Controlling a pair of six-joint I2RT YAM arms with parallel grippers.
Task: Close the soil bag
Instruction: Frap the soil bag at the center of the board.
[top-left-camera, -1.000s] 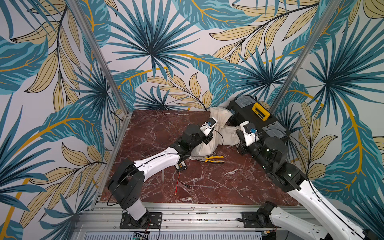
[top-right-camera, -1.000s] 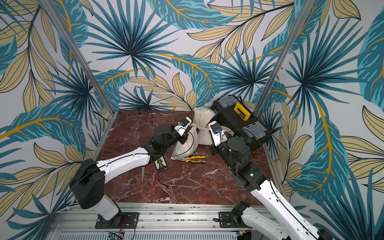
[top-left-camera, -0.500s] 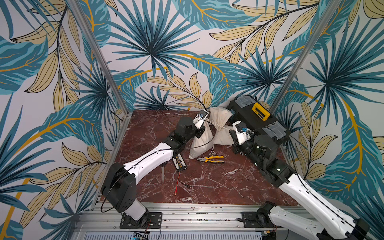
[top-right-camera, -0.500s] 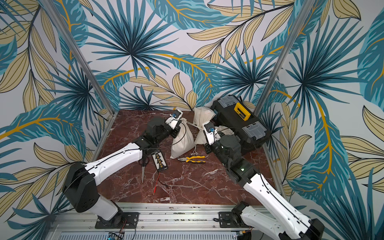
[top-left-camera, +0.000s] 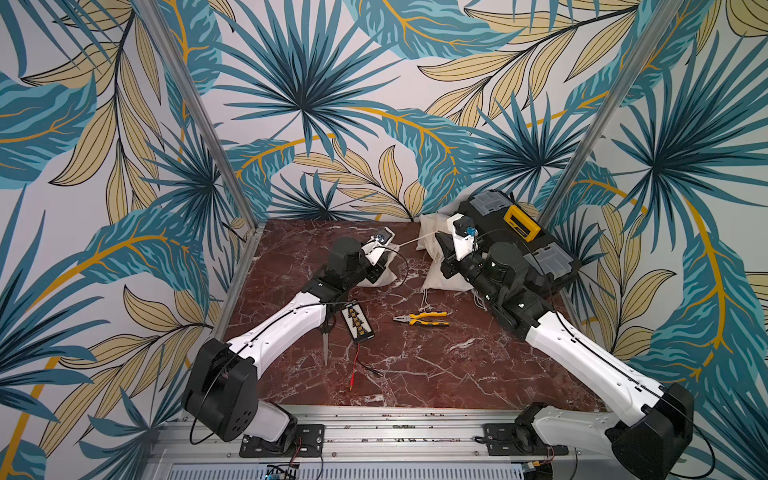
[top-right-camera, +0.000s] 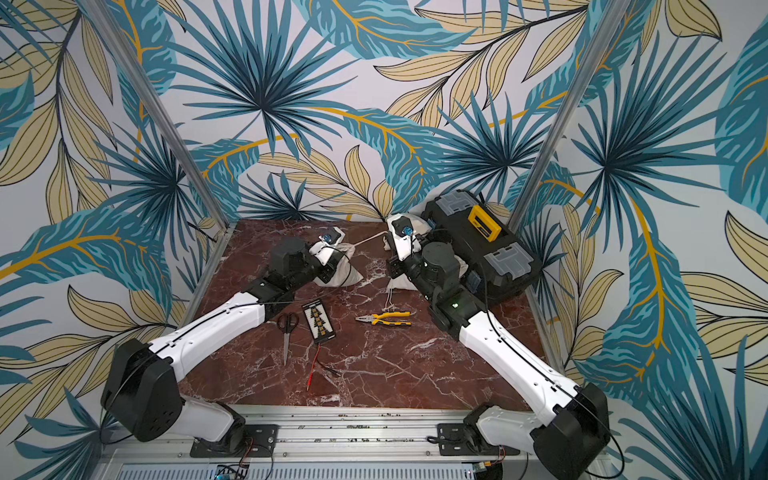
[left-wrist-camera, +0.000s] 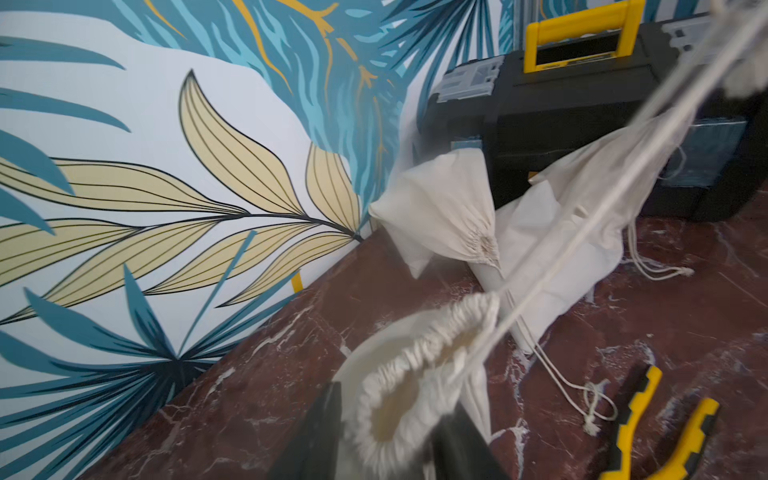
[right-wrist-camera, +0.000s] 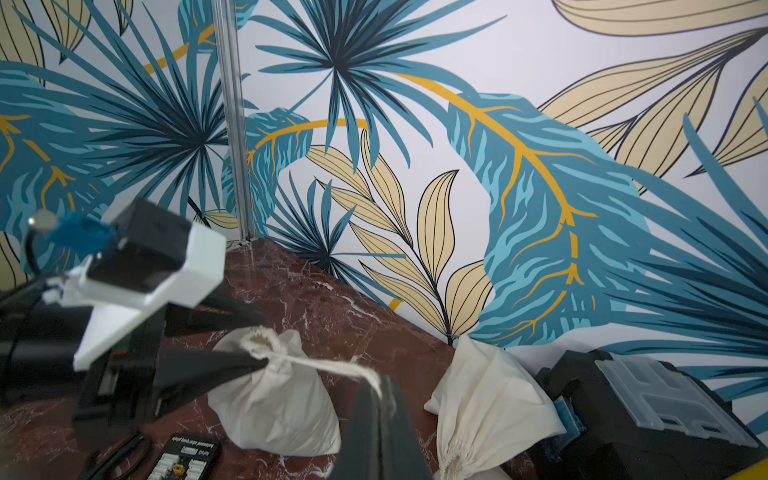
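Bags number three: the soil bag (top-left-camera: 376, 276) sits on the marble table (top-left-camera: 415, 374) at the left gripper (left-wrist-camera: 390, 401), whose jaws stand apart either side of its half-gathered mouth. A cinched sack (left-wrist-camera: 444, 199) and a slumped sack (left-wrist-camera: 582, 216) lie by the one toolbox (top-left-camera: 519, 232). The right gripper (right-wrist-camera: 380, 384) pinches the taut drawstring (right-wrist-camera: 324, 363). One pliers (top-left-camera: 422, 319) and one scissors (top-right-camera: 286, 328) lie nearer the front.

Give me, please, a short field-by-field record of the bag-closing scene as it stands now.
soil bag: standing, mouth gathered but not fully shut
drawstring: taut, running from the bag's mouth to the right gripper
left gripper: open, jaws on either side of the bag's mouth
right gripper: shut on the drawstring
nearby: pliers, scissors, toolbox
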